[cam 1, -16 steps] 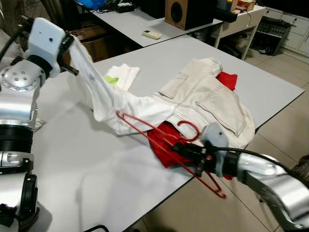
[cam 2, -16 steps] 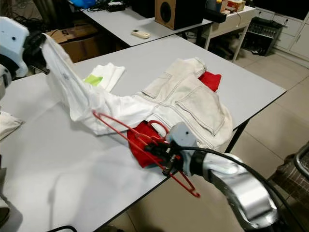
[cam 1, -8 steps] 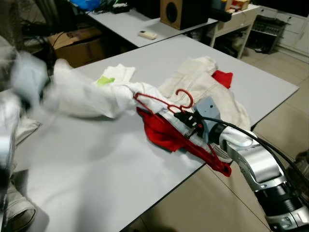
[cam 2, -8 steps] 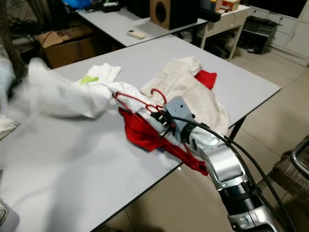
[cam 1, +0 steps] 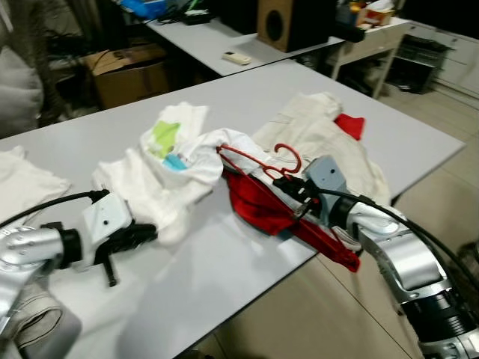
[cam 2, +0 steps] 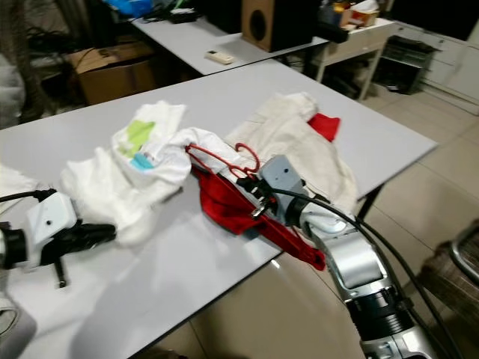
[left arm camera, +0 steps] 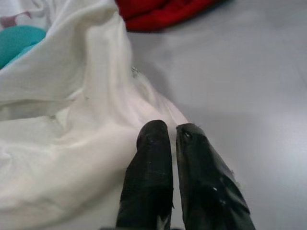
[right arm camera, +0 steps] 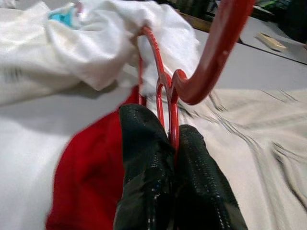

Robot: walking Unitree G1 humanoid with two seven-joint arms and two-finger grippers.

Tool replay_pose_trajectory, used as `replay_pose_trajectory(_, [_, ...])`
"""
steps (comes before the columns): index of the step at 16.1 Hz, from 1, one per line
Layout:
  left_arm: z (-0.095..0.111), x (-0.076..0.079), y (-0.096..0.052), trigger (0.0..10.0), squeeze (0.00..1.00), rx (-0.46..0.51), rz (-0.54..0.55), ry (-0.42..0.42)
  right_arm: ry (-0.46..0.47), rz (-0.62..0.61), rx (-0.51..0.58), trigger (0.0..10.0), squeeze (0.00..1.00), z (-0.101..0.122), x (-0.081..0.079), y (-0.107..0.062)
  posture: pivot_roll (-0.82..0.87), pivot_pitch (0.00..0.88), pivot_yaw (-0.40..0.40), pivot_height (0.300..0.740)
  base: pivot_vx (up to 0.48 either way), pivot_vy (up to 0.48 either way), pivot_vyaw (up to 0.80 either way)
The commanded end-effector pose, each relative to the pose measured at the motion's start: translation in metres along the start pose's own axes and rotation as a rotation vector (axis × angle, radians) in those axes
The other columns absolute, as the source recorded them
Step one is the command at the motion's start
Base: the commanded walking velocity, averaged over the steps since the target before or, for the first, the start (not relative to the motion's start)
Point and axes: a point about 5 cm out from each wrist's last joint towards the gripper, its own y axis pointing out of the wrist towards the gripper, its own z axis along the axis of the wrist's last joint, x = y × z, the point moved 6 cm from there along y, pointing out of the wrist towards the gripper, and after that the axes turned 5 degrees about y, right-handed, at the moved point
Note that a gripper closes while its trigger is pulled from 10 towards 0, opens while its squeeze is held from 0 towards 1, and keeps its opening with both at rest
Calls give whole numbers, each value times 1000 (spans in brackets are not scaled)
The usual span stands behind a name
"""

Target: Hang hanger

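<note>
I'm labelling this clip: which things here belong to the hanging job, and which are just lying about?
Part of the job:
red hanger, clamped in the right gripper
white shirt, one end of the hanger tucked into it
left gripper, at the shirt's edge

Lying about:
beige jacket
red garment
remote
speaker

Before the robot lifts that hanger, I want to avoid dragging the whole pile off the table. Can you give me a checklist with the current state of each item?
1. Right gripper shut on the red hanger near its hook: ok.
2. Hanger free of cloth: not ok; its far end is under the white shirt.
3. Red garment away from the table edge: not ok; it hangs over the edge below the right gripper.
4. Left gripper clear of the shirt: cannot tell; its fingers are shut, right at the shirt's edge.
5. Beige jacket clear of the hanger: cannot tell; it lies just behind the hook.
</note>
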Motion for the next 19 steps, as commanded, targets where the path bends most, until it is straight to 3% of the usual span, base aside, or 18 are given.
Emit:
replay_pose_trajectory(1, [9, -5, -12, 10000, 1000, -22, -50, 26, -15, -34, 30, 10000, 0, 10, 12, -2, -116, 0, 42, 719, 0, 0, 0])
replay_pose_trajectory(3, [32, -12, -21, 10000, 1000, 73, -70, -2, -20, -28, 34, 10000, 0, 12, 12, -3, -119, 0, 50, 719, 0, 0, 0])
replay_pose_trajectory(5, [60, -19, -26, 10000, 1000, 172, -91, 51, -32, -17, 27, 10000, 0, 11, 12, -7, -118, 0, 56, 719, 0, 0, 0])
replay_pose_trajectory(6, [63, -23, -18, 10000, 1000, 188, -74, 50, -42, -14, 21, 10000, 0, 10, 12, -8, -118, 0, 65, 719, 0, 0, 0])
replay_pose_trajectory(7, [59, -29, 2, 10000, 1000, 167, -33, 60, -56, -17, 25, 10000, 0, 14, 11, -13, -124, 0, 76, 719, 0, 0, 0])
replay_pose_trajectory(10, [33, -35, 44, 10000, 1000, 43, 40, 111, -64, -19, 48, 10000, 0, 24, 5, -33, -154, 0, 103, 719, 0, 0, 0])
replay_pose_trajectory(11, [26, -37, 50, 10000, 141, 21, 62, 98, -61, -17, 53, 10000, 0, 25, 2, -39, -161, 0, 107, 719, 0, 0, 0])
replay_pose_trajectory(12, [21, -40, 56, 10000, 141, -4, 84, 109, -54, -10, 57, 10000, 0, 26, -2, -44, -166, 0, 110, 719, 0, 0, 0])
replay_pose_trajectory(13, [21, -42, 60, 10000, 0, 4, 105, 71, -46, -7, 61, 10000, 0, 26, -6, -49, -170, 0, 113, 719, 0, 0, 0])
replay_pose_trajectory(17, [15, -39, 71, 10000, 0, -18, 112, 52, 17, -52, 50, 10000, 0, 18, -10, -65, -177, 0, 115, 719, 0, 0, 0])
replay_pose_trajectory(19, [22, -32, 69, 10000, 0, 34, 65, -14, 45, -96, 31, 10000, 0, 11, -3, -68, -175, 0, 113, 719, 0, 0, 0])
